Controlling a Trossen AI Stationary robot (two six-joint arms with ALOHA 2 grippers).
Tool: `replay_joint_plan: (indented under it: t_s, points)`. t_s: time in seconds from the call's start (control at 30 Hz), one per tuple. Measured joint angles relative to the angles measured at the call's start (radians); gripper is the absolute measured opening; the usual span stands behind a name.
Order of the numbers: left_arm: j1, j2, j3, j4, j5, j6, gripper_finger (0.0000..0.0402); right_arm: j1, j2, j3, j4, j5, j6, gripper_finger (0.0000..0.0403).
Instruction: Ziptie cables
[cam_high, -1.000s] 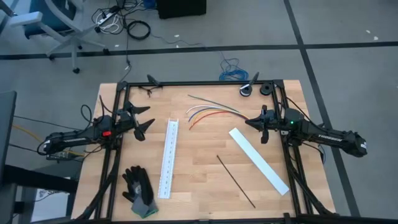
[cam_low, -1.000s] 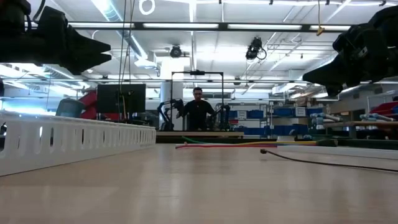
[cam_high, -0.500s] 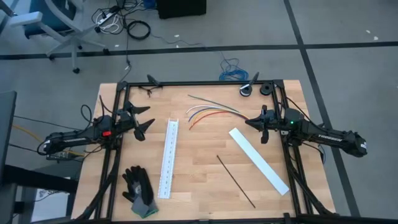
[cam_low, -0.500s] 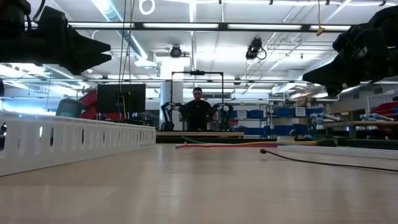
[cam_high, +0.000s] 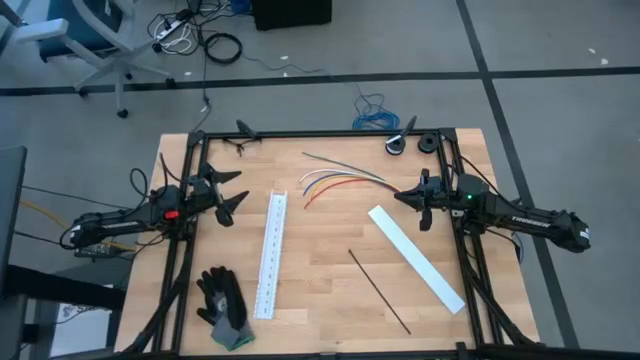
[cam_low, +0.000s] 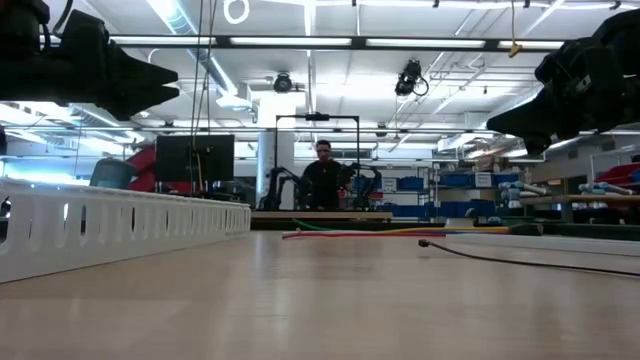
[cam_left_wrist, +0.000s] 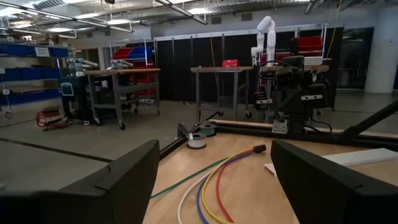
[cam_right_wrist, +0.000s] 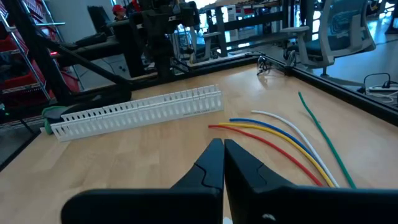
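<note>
Clutter on the wooden table (cam_high: 330, 290) is sparse. A slotted white strip (cam_high: 270, 255) lies lengthwise left of centre, a flat white strip (cam_high: 415, 257) lies at a slant on the right, a black-and-grey glove (cam_high: 224, 305) sits in the near left corner, and two small tape rolls (cam_high: 396, 146) rest at the far right edge. A blue wire coil (cam_high: 372, 115) lies on the floor beyond the table.

Nothing lies between either gripper and the cables (cam_high: 335, 180), which are fanned out on the far middle of the table, loose and apart from the ziptie (cam_high: 378, 290). That ziptie lies at a slant on the near right part of the table, just left of the flat strip and not touching it.

From above, the left gripper (cam_high: 228, 192) hovers at the left side with its fingers spread wide and nothing between them. The right gripper (cam_high: 408, 197) hovers at the right side, just right of the cable ends, its fingers pressed together and empty.

The low view shows a person (cam_low: 325, 178) standing in the room behind the table. The right wrist view picks out the cable colours more plainly than the overhead one: green, white, blue, yellow and red, in gentle curves side by side. The left wrist view shows the cables coming together in a dark tip. The ziptie is a very thin, straight black strip.
</note>
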Motion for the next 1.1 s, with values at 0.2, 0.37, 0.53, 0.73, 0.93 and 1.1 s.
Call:
replay_joint_plan:
  t_s: [0.2,0.37,0.53,0.73,0.93,1.1]
  points:
    - [0.000,0.000,0.000,0.000,0.000,0.000,0.0321,0.000,0.000,0.000,0.000,0.000,0.000,0.0004]
    - [0.000,0.000,0.000,0.000,0.000,0.000,0.0321,0.000,0.000,0.000,0.000,0.000,0.000,0.0004]
    - [0.000,0.000,0.000,0.000,0.000,0.000,0.0321,0.000,0.000,0.000,0.000,0.000,0.000,0.0004]
    - [0.000,0.000,0.000,0.000,0.000,0.000,0.0321,0.000,0.000,0.000,0.000,0.000,0.000,0.0004]
    - [0.000,0.000,0.000,0.000,0.000,0.000,0.0321,0.000,0.000,0.000,0.000,0.000,0.000,0.0004]
    - [0.000,0.000,0.000,0.020,0.000,0.000,0.0321,0.000,0.000,0.000,0.000,0.000,0.000,0.0004]
